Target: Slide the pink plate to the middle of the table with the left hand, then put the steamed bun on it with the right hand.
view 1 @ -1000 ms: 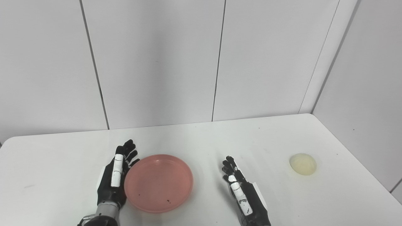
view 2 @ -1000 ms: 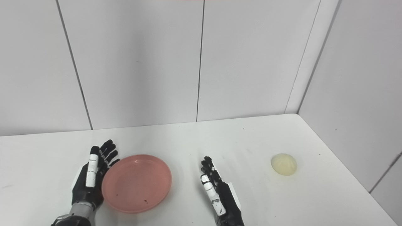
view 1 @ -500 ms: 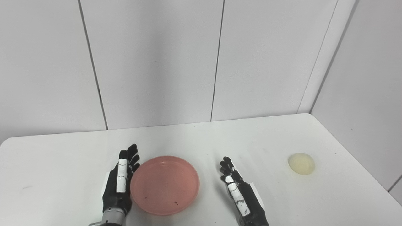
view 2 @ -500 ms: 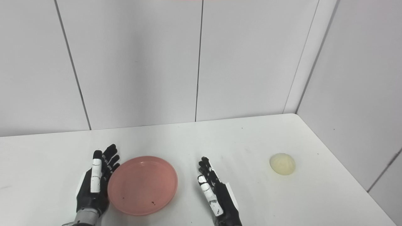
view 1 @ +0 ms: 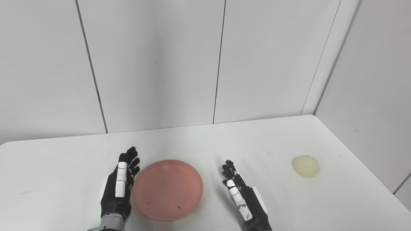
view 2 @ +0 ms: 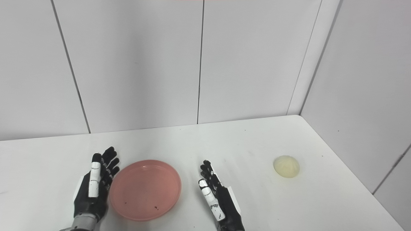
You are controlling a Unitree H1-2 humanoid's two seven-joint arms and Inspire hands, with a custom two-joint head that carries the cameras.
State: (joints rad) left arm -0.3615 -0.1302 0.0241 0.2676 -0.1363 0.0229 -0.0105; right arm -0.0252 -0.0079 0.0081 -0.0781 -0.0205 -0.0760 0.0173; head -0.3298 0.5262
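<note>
In the left eye view we count one pink plate (view 1: 168, 190), round, shallow and smooth with a few dark specks, lying near the front edge of the white table (view 1: 205, 141), left of its middle. One steamed bun (view 1: 305, 166), a pale yellowish matte dome, sits well apart near the right edge. Our two black hands carry white patches. The left hand (view 1: 119, 187) lies released, fingers spread, just beside the plate's left rim; we cannot tell whether it touches. In the right eye view the right hand (view 2: 217, 200) rests released and empty on the table right of the plate, apart from it, with the bun farther right.
</note>
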